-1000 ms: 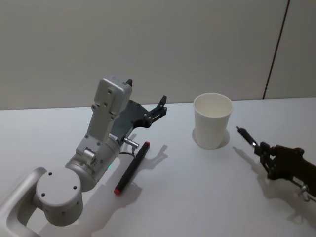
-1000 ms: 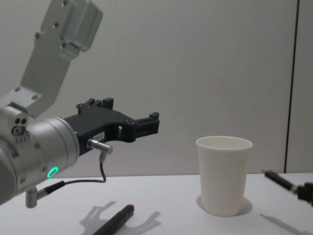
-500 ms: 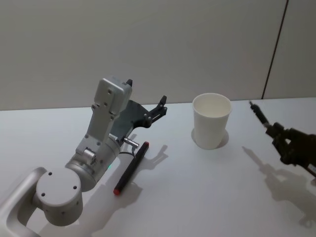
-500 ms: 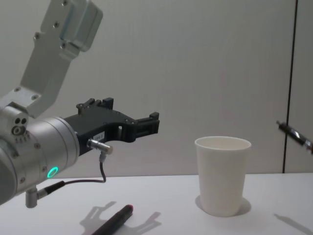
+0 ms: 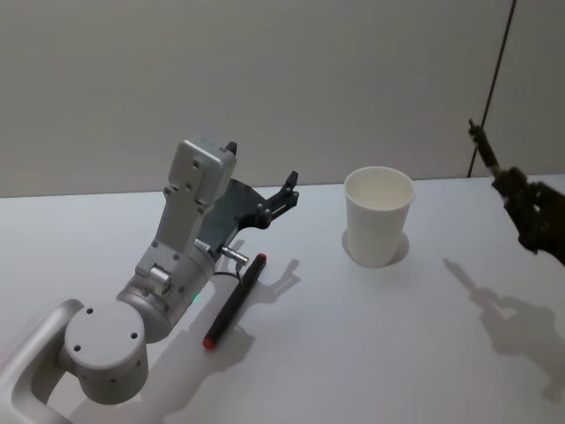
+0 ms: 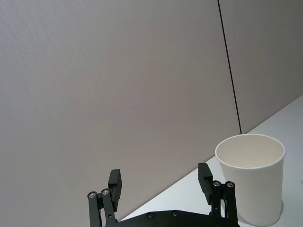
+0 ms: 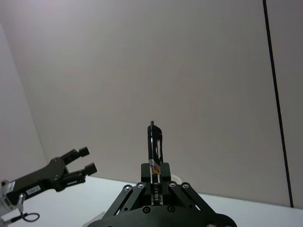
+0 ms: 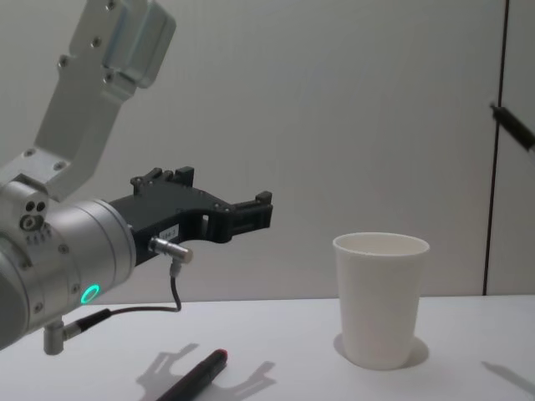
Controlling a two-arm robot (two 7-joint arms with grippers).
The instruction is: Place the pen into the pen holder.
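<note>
In the right wrist view the right end effector (image 7: 155,178) is seen narrowed onto a black pen (image 7: 155,142). The pen is clamped by its lower part and stands up out of the fingers. A small red and yellow band is seen on the barrel, but nothing on it can be read. The head view adds where this pen is: it is held in the air, tilted, to the right of the cup (image 5: 378,216) and well apart from it. In the chest view its tip is caught at the right edge, above rim level.

The plain white cup is stood upright on the white bench (image 5: 353,353).

In the left wrist view the left end effector (image 6: 160,179) is seen spread wide, with the cup beyond it. In the head view a second pen (image 5: 234,300), black with a red end, is seen lying flat on the bench beneath that arm. In the chest view a white label (image 8: 170,232) is shown on the left end effector's body, too small to be read, and a green lit ring (image 8: 89,293) on the arm.
</note>
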